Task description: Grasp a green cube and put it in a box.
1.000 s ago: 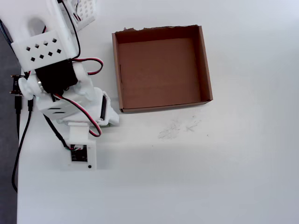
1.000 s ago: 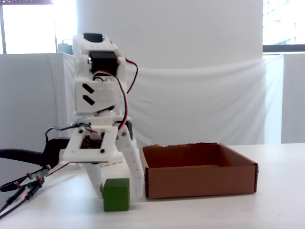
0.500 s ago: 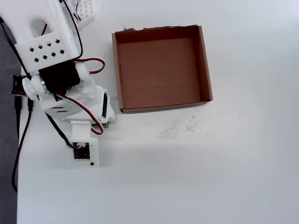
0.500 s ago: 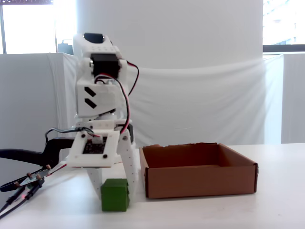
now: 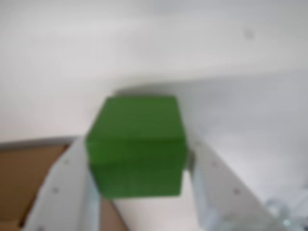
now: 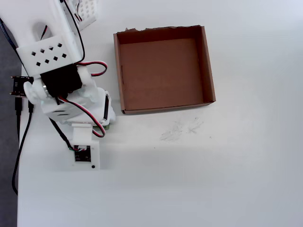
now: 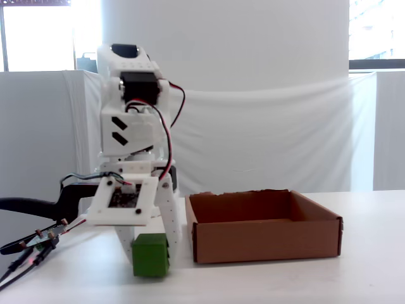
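The green cube [image 5: 137,147] fills the middle of the wrist view, squeezed between my two white fingers [image 5: 67,187], with a thin dark seam on its right side. My gripper [image 5: 137,149] is shut on it. In the fixed view the green cube [image 7: 150,254] sits at table level just left of the box [image 7: 266,237], with my gripper [image 7: 150,253] around it. From overhead only a green sliver of the cube [image 6: 108,126] shows under the arm, near the lower left corner of the empty brown box [image 6: 207,61]. A brown corner of the box [image 5: 24,183] shows at the wrist view's lower left.
The arm's base and black cables [image 6: 19,137] line the left table edge. A white perforated part [image 6: 87,9] sits at the top left. Faint scuff marks [image 6: 180,128] lie on the white table below the box. A white cloth backdrop [image 7: 272,139] hangs behind.
The wrist and gripper shifted a little right, toward the box. The cube moved left and looks tilted and slightly raised in the fixed view.
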{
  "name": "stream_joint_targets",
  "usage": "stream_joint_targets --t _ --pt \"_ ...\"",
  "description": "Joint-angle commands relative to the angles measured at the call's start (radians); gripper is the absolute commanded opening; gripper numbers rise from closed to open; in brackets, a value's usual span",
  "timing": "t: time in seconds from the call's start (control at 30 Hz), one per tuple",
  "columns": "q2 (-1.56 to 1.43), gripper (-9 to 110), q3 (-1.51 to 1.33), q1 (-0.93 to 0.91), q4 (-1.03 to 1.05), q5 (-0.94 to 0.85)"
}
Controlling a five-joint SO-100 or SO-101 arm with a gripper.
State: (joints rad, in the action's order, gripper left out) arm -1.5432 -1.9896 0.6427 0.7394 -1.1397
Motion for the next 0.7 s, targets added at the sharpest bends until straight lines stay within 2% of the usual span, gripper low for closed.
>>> stream_joint_targets --t 0.0,0.37,0.67 --pt "-0.032 15 0.089 0.006 0.043 -0.006" --pt "-0.133 14 0.265 0.080 0.247 0.005" --pt "-0.307 16 0.278 0.290 0.410 0.038"
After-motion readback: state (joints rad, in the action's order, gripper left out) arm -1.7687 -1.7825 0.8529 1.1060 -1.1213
